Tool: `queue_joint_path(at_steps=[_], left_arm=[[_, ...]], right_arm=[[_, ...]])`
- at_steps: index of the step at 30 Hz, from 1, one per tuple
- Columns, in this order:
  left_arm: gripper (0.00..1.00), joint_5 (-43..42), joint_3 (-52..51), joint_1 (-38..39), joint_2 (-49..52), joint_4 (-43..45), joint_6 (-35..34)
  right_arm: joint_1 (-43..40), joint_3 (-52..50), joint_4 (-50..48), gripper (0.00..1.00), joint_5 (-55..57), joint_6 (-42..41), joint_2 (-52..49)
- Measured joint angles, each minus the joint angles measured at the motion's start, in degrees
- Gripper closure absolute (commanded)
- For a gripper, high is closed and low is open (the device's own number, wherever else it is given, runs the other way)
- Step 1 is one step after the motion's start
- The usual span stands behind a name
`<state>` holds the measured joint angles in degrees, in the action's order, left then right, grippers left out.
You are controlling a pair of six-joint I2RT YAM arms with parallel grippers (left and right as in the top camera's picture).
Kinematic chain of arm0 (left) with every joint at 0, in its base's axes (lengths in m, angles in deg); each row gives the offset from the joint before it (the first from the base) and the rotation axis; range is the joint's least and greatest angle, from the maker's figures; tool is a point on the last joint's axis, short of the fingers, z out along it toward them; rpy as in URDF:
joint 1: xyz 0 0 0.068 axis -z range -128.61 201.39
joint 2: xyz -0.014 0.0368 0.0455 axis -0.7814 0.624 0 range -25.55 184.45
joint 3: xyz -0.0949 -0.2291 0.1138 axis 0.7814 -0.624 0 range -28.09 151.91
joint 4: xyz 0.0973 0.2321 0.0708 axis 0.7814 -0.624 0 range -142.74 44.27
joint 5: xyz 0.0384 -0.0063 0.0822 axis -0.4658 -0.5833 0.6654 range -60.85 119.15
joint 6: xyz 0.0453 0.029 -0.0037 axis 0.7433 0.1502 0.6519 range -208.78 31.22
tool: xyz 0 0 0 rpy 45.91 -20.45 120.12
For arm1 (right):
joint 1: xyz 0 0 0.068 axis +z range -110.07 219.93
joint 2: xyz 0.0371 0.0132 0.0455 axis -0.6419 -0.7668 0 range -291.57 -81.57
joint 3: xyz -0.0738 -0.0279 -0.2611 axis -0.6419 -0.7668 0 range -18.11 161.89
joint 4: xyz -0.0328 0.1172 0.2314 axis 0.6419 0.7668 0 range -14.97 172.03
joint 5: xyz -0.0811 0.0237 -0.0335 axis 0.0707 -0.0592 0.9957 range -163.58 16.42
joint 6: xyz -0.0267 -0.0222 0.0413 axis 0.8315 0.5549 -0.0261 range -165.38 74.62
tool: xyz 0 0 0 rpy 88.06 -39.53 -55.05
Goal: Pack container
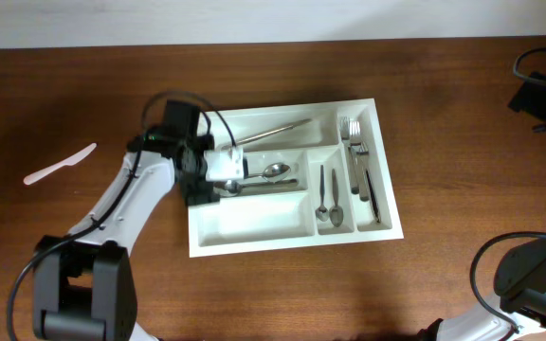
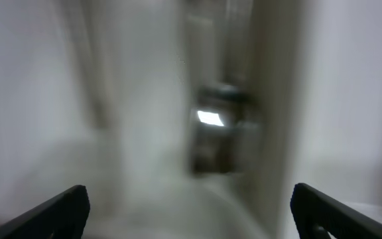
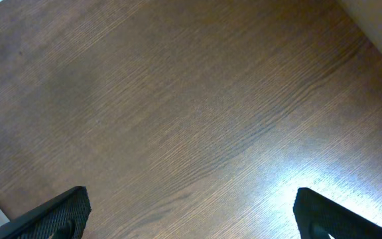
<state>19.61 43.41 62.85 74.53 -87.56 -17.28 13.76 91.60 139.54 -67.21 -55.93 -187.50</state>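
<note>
Container (image 1: 254, 220): spoons (image 1: 275, 172) lie by your left gripper (image 2: 191, 202).
Jaws: left and right both wide, empty.
Risk: your open fingers may snag a spoon handle.

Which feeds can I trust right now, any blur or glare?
Overhead: sharp, even light on the container. Left wrist: heavily blurred, only white walls and a bright glint. Right wrist: crisp table grain, glare at lower right.

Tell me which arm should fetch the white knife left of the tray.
Left. The left gripper is open at the tray's left end, near the knife; the right arm sits far right.
</note>
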Motion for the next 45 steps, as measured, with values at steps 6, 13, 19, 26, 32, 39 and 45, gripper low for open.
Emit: queue_joint_path(at_steps=[6,13,19,26,32,39,45], left_arm=[[0.01,0.7,13.2,-0.3,-1.8,-1.9,-19.9],[0.01,7.8,20.0,-5.1,-7.1,-8.2,-41.2],[0.01,14.6,20.2,-17.1,-5.6,-17.5,-63.3],[0.01,16.7,20.2,-28.8,0.0,-18.4,-78.1],[0.01,16.7,20.2,-35.3,4.9,-16.0,-82.2],[0.01,16.1,20.2,-39.8,9.9,-11.3,-77.9],[0.02,11.8,20.2,-40.5,12.5,-7.8,-59.6]], right_arm=[[0.0,0.0,0.0,0.0,0.0,0.0,0.0],[0.0,0.0,0.0,0.01,0.0,0.0,0.0],[0.0,0.0,0.0,0.01,0.0,0.0,0.0],[0.0,0.0,0.0,0.01,0.0,0.0,0.0],[0.0,0.0,0.0,0.01,0.0,0.0,0.0],[0.0,0.0,0.0,0.01,0.0,0.0,0.0],[0.0,0.0,0.0,0.01,0.0,0.0,0.0]])
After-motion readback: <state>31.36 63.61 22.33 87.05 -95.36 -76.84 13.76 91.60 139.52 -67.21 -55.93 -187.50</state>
